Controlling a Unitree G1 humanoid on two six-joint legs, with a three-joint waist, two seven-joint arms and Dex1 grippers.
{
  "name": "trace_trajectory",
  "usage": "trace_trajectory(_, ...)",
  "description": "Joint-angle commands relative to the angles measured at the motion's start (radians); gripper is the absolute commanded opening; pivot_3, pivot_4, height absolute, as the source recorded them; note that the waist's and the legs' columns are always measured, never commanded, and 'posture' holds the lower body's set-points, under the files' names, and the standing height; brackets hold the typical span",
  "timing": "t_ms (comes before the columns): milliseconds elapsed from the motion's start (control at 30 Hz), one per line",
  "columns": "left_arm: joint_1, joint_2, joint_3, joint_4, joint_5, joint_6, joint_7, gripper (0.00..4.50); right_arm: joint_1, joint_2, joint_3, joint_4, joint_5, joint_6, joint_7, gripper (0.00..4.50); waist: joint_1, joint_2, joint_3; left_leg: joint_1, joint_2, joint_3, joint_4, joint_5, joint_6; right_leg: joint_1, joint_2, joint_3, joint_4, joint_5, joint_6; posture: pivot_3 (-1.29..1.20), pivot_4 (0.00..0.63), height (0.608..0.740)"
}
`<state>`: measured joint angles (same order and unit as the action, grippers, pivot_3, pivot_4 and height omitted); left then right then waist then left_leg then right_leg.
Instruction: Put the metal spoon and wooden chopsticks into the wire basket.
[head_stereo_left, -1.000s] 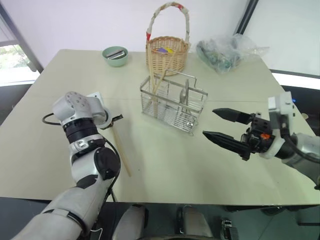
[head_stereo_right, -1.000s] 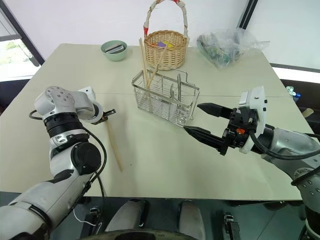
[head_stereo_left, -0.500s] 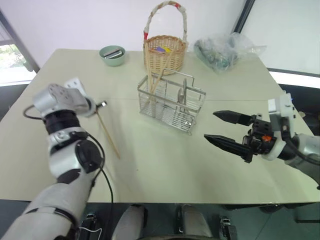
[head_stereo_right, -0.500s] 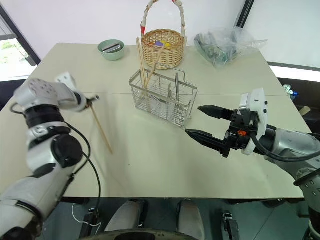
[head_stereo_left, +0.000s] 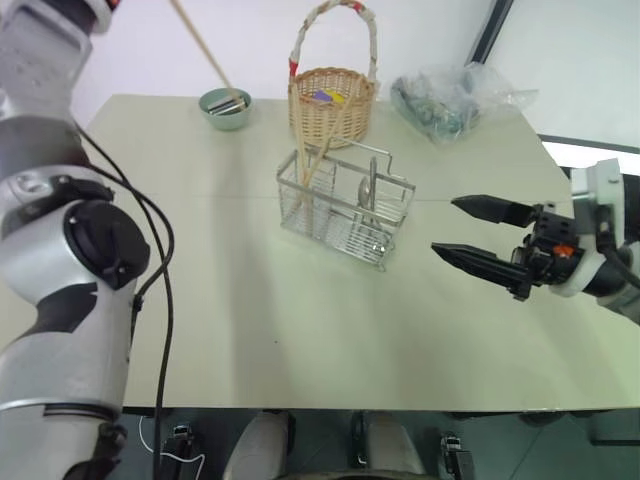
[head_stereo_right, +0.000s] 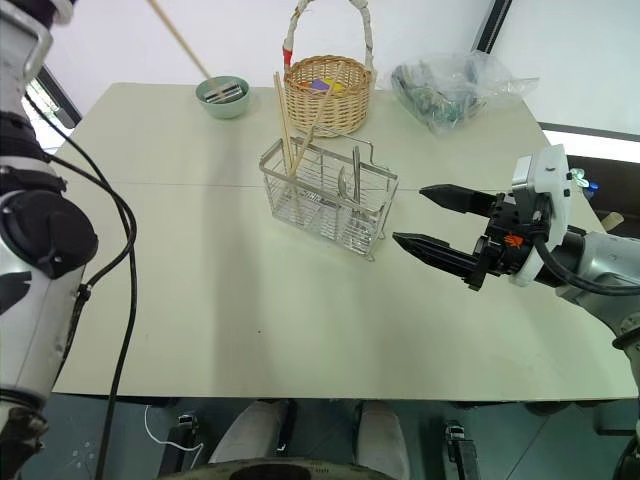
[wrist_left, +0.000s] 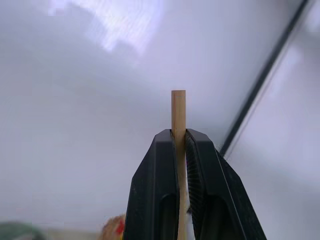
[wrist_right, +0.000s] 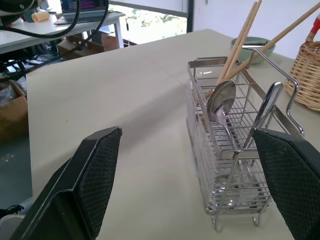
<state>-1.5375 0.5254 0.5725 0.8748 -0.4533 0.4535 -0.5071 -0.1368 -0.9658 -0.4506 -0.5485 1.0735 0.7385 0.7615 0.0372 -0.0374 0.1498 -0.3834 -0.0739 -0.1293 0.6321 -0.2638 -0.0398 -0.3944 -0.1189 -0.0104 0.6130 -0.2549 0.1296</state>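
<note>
Fingers of the left gripper (wrist_left: 178, 145) pinch one wooden chopstick (head_stereo_left: 203, 48), held high above the table's (head_stereo_left: 250, 330) far-left corner. Right gripper (head_stereo_left: 468, 231) hovers at 3 o'clock of the wire basket (head_stereo_left: 345, 205), its black fingers (wrist_right: 95, 180) spread wide around nothing. Inside the basket stand the metal spoon (wrist_right: 221, 102), bowl up, and what look like three more chopsticks (head_stereo_right: 288, 125) leaning in the left compartment. Beyond, at 12 o'clock, sit a wicker basket (head_stereo_left: 333, 102), a green bowl (head_stereo_left: 226, 110) and a plastic bag (head_stereo_left: 450, 100).

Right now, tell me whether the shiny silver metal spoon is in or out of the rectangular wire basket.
In: the metal spoon stands upright inside the wire basket, bowl up.
</note>
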Motion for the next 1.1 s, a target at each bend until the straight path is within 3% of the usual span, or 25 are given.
trace_trajectory(33,-0.024,-0.055,-0.065,0.002,-0.01,-0.031,-0.057,0.07,-0.006,-0.002,-0.034,-0.037,0.01,-0.005,-0.014,4.31,0.003,0.0,0.0,0.0,0.0,0.0,0.0,0.0,0.0,0.001,0.0,0.0,0.0,0.0,0.0,0.0,0.15,0.678)
trace_trajectory(233,0.048,-0.166,-0.185,-0.047,0.02,-0.022,-0.107,0.07,0.026,0.002,-0.077,-0.058,0.02,-0.003,-0.04,4.31,-0.001,0.0,0.0,0.001,0.0,-0.002,0.002,0.0,0.0,0.003,0.0,-0.001,0.001,0.0,0.0,0.0,0.15,0.678)
trace_trajectory(600,0.261,-0.257,-0.399,-0.219,0.115,-0.114,-0.173,0.07,0.039,0.017,-0.099,-0.062,0.021,-0.012,-0.083,4.31,-0.024,0.0,0.0,0.001,0.0,-0.001,0.0,0.0,0.001,0.001,0.0,0.0,0.001,0.0,0.0,0.0,0.15,0.678)
trace_trajectory(733,0.329,-0.273,-0.411,-0.268,0.106,-0.098,-0.166,1.55,0.014,0.039,-0.063,-0.064,0.005,-0.03,-0.095,4.31,-0.024,0.001,0.0,0.003,0.0,-0.001,0.0,0.0,0.001,0.003,0.001,0.0,0.001,0.0,0.0,0.0,0.15,0.678)
trace_trajectory(900,0.364,-0.279,-0.397,-0.339,0.084,-0.059,-0.136,4.1,-0.011,0.057,-0.028,-0.047,-0.015,-0.044,-0.091,4.31,-0.024,0.001,0.0,0.003,0.0,-0.002,0.001,0.0,0.001,0.003,0.001,0.0,0.001,0.0,0.0,0.0,0.15,0.678)
trace_trajectory(933,0.372,-0.277,-0.397,-0.359,0.081,-0.05,-0.133,4.44,-0.015,0.059,-0.021,-0.041,-0.021,-0.048,-0.087,4.31,-0.024,0.001,0.0,0.002,0.0,-0.002,0.001,0.0,0.001,0.003,0.001,0.0,0.001,0.0,0.0,0.0,0.15,0.678)
trace_trajectory(1100,0.386,-0.235,-0.383,-0.496,0.051,0.024,-0.119,4.44,-0.069,0.056,0.02,0.016,-0.054,-0.058,-0.059,4.31,-0.025,0.001,0.0,0.003,0.0,-0.001,0.001,0.0,0.001,0.003,0.001,0.0,0.001,0.0,0.0,0.0,0.15,0.678)
